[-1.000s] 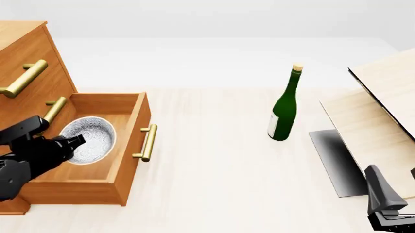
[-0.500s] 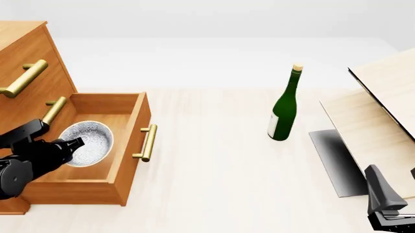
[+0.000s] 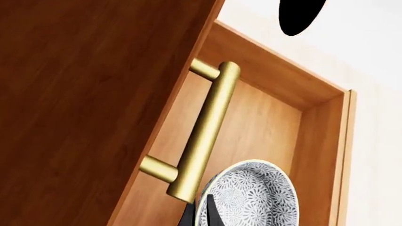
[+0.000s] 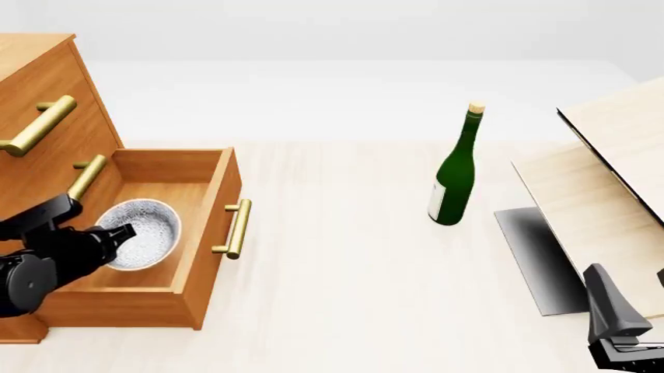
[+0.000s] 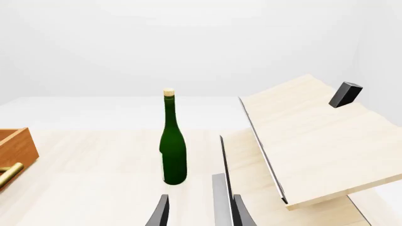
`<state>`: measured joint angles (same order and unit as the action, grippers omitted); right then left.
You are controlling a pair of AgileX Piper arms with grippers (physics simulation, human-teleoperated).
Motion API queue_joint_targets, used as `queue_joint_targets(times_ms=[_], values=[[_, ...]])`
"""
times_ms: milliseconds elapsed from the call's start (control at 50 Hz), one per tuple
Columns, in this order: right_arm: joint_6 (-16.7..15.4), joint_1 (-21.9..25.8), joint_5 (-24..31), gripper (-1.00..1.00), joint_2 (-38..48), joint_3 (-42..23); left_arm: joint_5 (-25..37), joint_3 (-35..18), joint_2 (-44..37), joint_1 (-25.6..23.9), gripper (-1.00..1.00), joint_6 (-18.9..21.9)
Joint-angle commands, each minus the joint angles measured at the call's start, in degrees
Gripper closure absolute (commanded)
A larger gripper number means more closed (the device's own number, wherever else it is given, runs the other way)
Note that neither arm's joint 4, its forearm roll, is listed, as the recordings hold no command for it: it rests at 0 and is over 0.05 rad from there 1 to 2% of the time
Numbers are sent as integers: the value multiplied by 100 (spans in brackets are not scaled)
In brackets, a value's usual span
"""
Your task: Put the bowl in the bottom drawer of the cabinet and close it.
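left end effector [image 4: 123,231] pinched shut, right end effector [image 5: 199,209] parted

Looked like orange-brown wood with fine grain and a soft satin sheen: the cabinet [image 4: 36,74] and the bottom drawer [image 4: 202,256], inner walls included. Showed as brushed brass, smooth and faintly glossy, on the bar handle [image 4: 235,228] of that drawer and on the upper handle [image 3: 204,134]. Read as glazed ceramic: the bowl [image 4: 143,231], white with a fine grey speckled print, smooth inside. Appeared as dark green glass, glossy, with a pale paper label and cork stopper: the bottle [image 4: 455,175]. Seemed matt black plastic on the left hand [image 4: 104,237] and right hand [image 5: 199,214]. Looked pale, matt, lightly grained wood: the surface [image 4: 363,272] and the boards [image 5: 314,141].
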<state>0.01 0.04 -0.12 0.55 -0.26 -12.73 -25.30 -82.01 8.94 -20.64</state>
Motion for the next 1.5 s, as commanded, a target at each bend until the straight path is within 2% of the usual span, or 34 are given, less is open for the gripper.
queue_joint_targets(times_ms=[20, 40, 60, 400, 1180, 1500], values=[[1, -1, 1, -100, -6, 2, -12, -39, -80, 5, 100, -54], [-1, -1, 1, -100, -4, 2, -11, -41, -93, 5, 100, -50], [-1, -2, 1, -100, -6, 2, -13, -39, -82, 7, -100, -36], [0, -1, 1, -100, -5, 2, 32, -39, -11, 63, -100, 33], [0, -1, 1, -100, -5, 2, 532, 173, 1144, -119, -100, 119], [-1, -2, 1, -100, -6, 2, 712, 235, 1724, -239, -100, 278]])
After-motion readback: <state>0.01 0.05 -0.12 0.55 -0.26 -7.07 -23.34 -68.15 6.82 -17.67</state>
